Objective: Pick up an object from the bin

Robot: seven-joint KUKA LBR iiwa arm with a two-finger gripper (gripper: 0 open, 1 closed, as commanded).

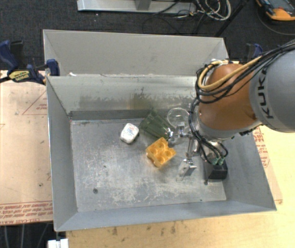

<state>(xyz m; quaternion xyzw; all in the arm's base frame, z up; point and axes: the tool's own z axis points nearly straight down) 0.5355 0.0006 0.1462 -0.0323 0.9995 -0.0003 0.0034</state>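
– Gripper (188,167) sits low over the floor of the bin (59,154), right of the middle. You cannot tell from here whether it is released or clenched, and nothing shows in its grasp.

– Which thing is it on, then?

– Your nearest candidate is the yellow-orange lumpy block (160,152) just beside it on the left. A dark green thing (155,124), a clear round thing (177,117) and a white lump (129,133) lie further back.

– What could go wrong?

– I judge you may close on bare metal beside the block. You may also nudge it away, since it looks light and uneven.

– Any writing?

– Black letters on the grey arm (287,92) begin KU; the rest you cannot read.
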